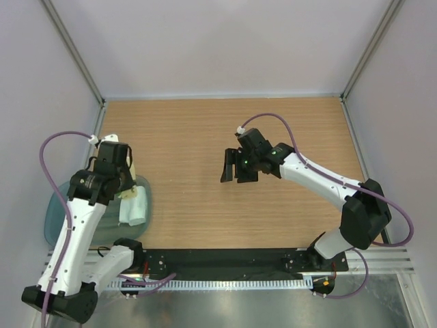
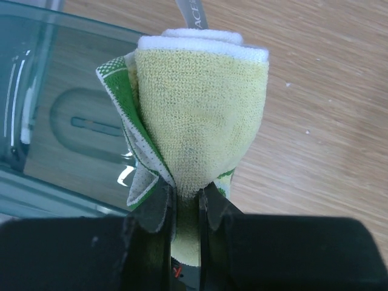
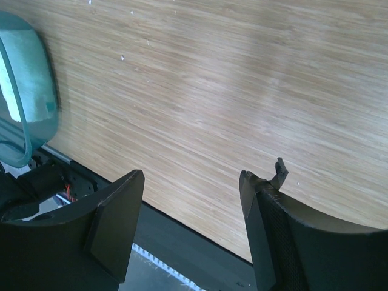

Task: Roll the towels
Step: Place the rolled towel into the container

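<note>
Across the wooden tabletop point(image 1: 205, 137), at eight o'clock, our left gripper point(image 2: 187, 200) clamps the rolled green towel point(image 2: 203, 121) over the bin point(image 2: 54, 121) edge, so we should lower it snugly beside the mint towel point(image 1: 134, 208) before releasing, right gripper point(image 3: 191, 182) gaping empty mid-table.

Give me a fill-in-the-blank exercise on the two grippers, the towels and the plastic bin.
The rolled towel clamped in the left gripper is cream and ____.
The right gripper, holding nothing, has its jaws ____.
The pale mint-blue towel lies ____ the translucent teal plastic bin.
Missing words: green; open; inside.
</note>
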